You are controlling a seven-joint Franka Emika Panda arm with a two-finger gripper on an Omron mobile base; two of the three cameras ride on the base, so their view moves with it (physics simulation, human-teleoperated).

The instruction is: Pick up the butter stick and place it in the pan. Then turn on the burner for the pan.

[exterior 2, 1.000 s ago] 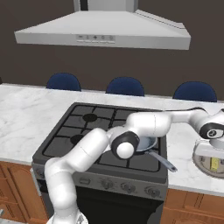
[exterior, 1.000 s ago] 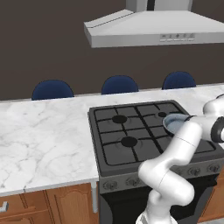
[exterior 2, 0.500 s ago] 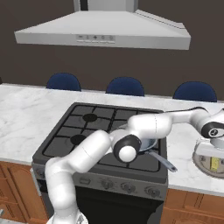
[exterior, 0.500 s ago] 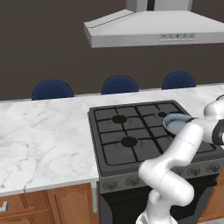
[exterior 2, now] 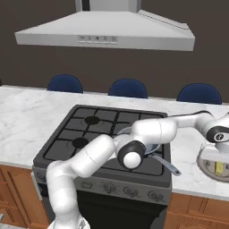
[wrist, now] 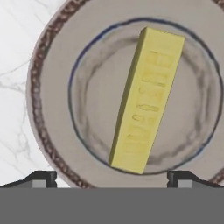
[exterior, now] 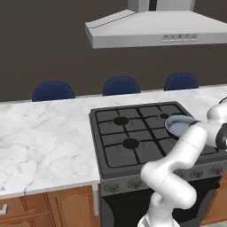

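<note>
Hand view: butter stick on plate lies ahead of the spread-apart pincer tips.

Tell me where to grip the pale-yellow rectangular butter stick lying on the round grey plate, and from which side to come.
Grip the pale-yellow rectangular butter stick at mid-length, across its narrow width, coming straight down from above. It lies flat in the well of the round grey plate, so only its top and long sides are free. In the hand view it lies slanted relative to the two dark fingertips, so the hand likely needs some roll first.
</note>
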